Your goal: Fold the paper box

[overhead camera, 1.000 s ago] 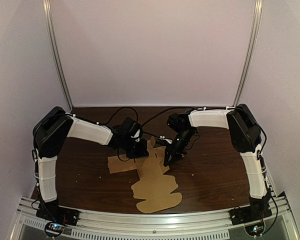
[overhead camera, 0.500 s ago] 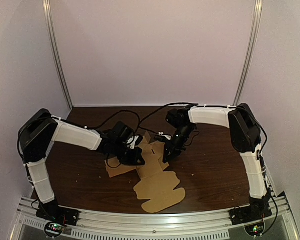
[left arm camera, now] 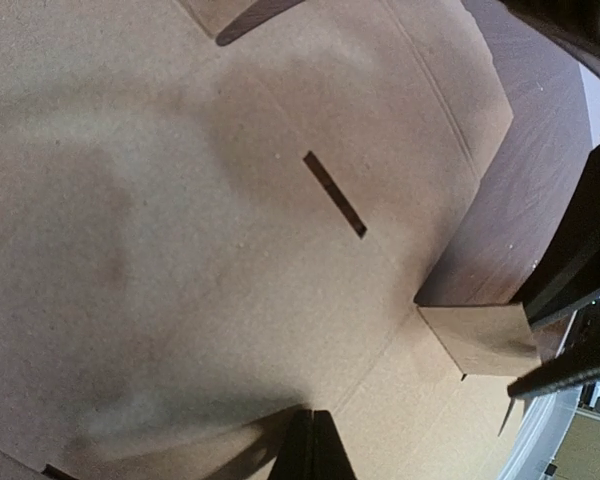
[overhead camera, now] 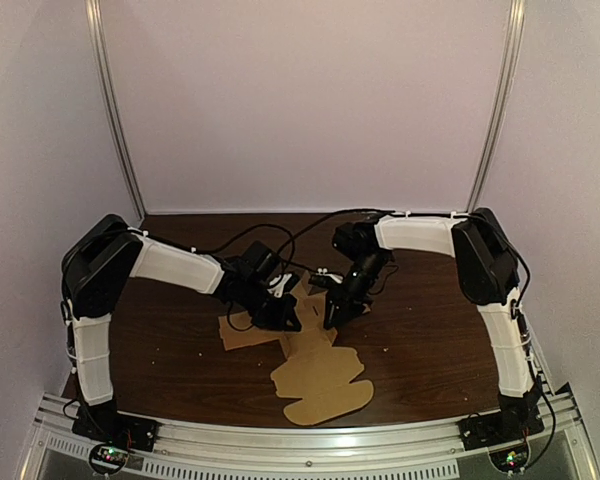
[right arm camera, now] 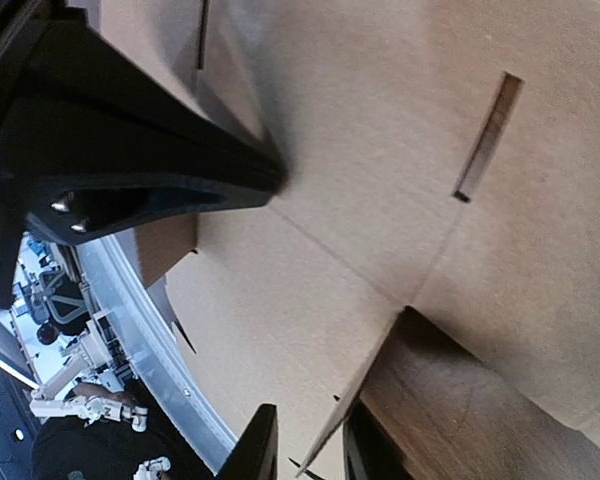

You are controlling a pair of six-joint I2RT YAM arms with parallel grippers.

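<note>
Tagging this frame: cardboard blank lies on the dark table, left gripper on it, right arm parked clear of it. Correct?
No: the right gripper is at the cardboard blank too, facing the left gripper, per the top view. Rest stands: blank on the dark table.

Item: one paper box (overhead camera: 318, 378), which I logged as an unfolded brown cardboard blank lying flat on the dark wooden table (overhead camera: 430, 340), in the middle of the near half. Its nearest end was cut to a scalloped outline, and a rectangular side panel (overhead camera: 242, 330) reached out to the left. Through the left wrist camera I noted crease lines, a narrow slot (left arm camera: 334, 194) cut in one panel and a small flap (left arm camera: 477, 340) at the sheet's edge; whether that flap was lifted I could not tell.
</note>
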